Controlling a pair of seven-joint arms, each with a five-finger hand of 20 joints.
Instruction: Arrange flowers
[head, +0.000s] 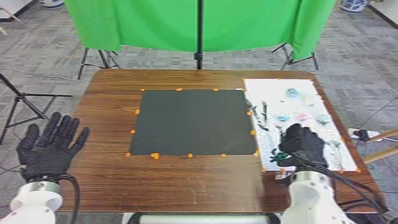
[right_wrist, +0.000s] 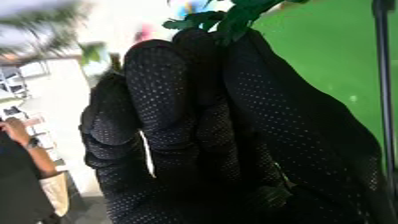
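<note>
At near left, holds the left hand (head: 49, 156) released beside the brown table's (head: 178, 190) edge, with fingers straight and spread. Has a dark square mat (head: 193, 122) mid-table, edged with orange pieces (head: 155, 156), then, on the right, a white sheet (head: 266, 87) bearing a blue flower (head: 291, 93) at far and another near a pink flower (head: 304, 117). Over the sheet's near part, grasps a leafy green sprig (right_wrist: 240, 17) between thumb and curled fingers of the right hand (head: 302, 144).
</note>
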